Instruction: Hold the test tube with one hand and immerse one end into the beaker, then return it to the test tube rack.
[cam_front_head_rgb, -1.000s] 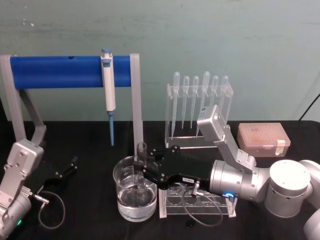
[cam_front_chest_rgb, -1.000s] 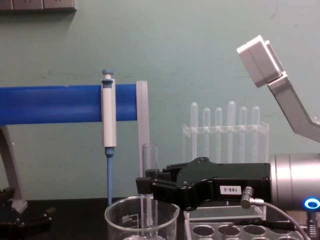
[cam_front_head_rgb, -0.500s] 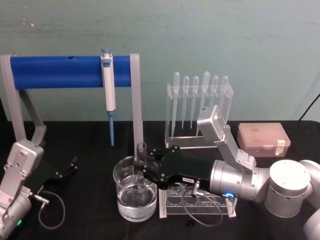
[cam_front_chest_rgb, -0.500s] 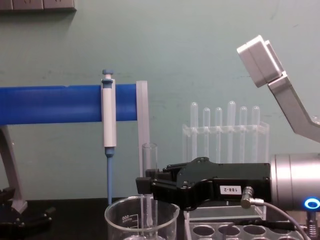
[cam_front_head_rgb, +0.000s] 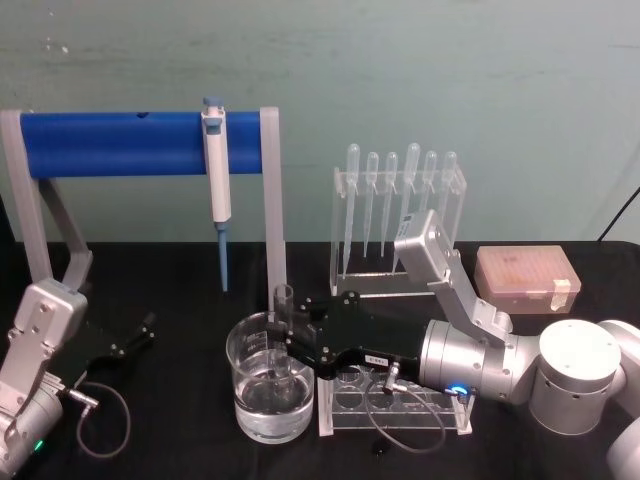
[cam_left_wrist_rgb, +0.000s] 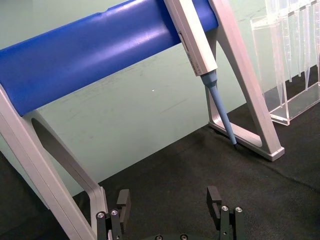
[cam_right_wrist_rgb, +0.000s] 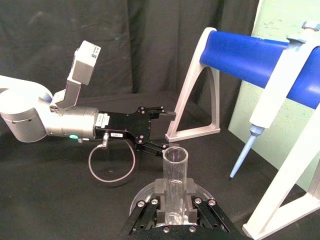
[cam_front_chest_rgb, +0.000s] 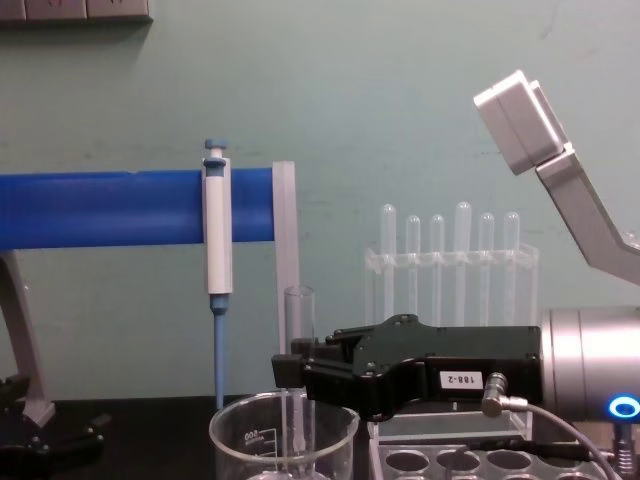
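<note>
The clear glass test tube (cam_front_head_rgb: 283, 312) stands upright, and my right gripper (cam_front_head_rgb: 291, 347) is shut on its middle. Its lower end dips inside the wide glass beaker (cam_front_head_rgb: 250, 400), which holds clear liquid. From the chest, the test tube (cam_front_chest_rgb: 299, 312) rises above the black right gripper (cam_front_chest_rgb: 297, 374), with the beaker (cam_front_chest_rgb: 240, 435) rim just beneath. In the right wrist view the test tube (cam_right_wrist_rgb: 175, 181) stands between my fingers. My left gripper (cam_front_head_rgb: 137, 336) rests open on the black table at the left, away from the beaker; the left wrist view shows the left gripper (cam_left_wrist_rgb: 169, 201) with nothing between its fingers.
A blue-and-white pipettor (cam_front_head_rgb: 217, 180) hangs from the blue bar stand (cam_front_head_rgb: 120, 143) behind the beaker. A clear holder of plastic pipettes (cam_front_head_rgb: 398, 205) stands at the back, a white rack with round holes (cam_front_head_rgb: 400, 405) lies under my right wrist, and a pink tip box (cam_front_head_rgb: 525, 279) sits far right.
</note>
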